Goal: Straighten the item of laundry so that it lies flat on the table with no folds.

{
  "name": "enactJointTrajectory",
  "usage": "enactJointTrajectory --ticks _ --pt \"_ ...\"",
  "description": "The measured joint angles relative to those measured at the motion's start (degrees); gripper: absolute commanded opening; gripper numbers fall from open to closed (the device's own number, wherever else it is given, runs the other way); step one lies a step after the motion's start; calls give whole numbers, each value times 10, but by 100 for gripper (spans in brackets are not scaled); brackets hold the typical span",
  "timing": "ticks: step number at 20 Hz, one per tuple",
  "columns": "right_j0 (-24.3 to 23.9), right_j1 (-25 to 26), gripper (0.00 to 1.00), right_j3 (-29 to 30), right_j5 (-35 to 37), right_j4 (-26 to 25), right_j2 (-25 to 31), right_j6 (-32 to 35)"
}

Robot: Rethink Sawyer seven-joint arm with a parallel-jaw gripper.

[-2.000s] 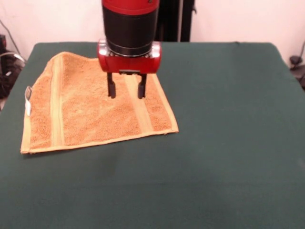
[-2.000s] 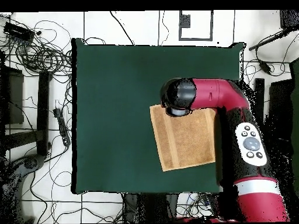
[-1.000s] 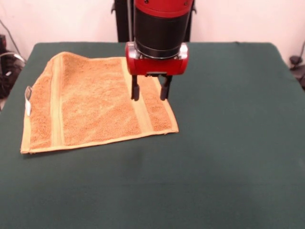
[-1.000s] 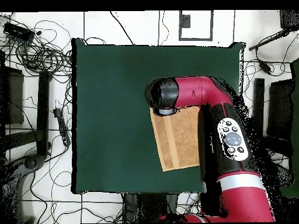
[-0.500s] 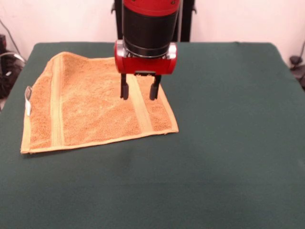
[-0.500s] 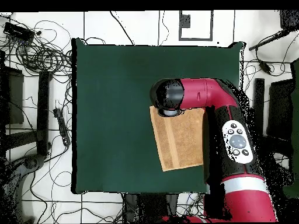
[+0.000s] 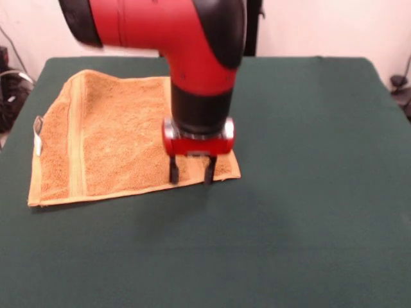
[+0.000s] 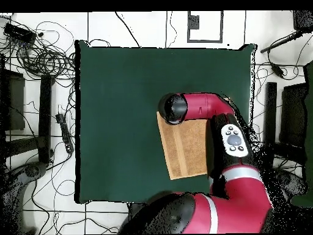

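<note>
The orange-yellow towel lies spread on the left part of the dark green table, with a white tag on its left edge. Its far left corner looks slightly rumpled. My gripper is open and empty. It points straight down, with its tips at the towel's near edge by the right woven band, close to the near right corner. In the overhead view the towel is partly covered by the arm, and the wrist hides the gripper over the towel's corner.
The red arm reaches low across the towel's near right part. Cables and stands lie on the floor around the table. A black post stands behind the table.
The gripper has moved from over the towel's right band toward the near edge and dropped lower. The arm's upper links have swung into view. The towel has not moved.
</note>
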Motion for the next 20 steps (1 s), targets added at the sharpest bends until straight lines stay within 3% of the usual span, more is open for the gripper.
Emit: enactJointTrajectory --ticks 11,20 --pt "42 18 100 -34 0 29 -49 0" --pt "48 21 100 -34 -1 51 -63 0"
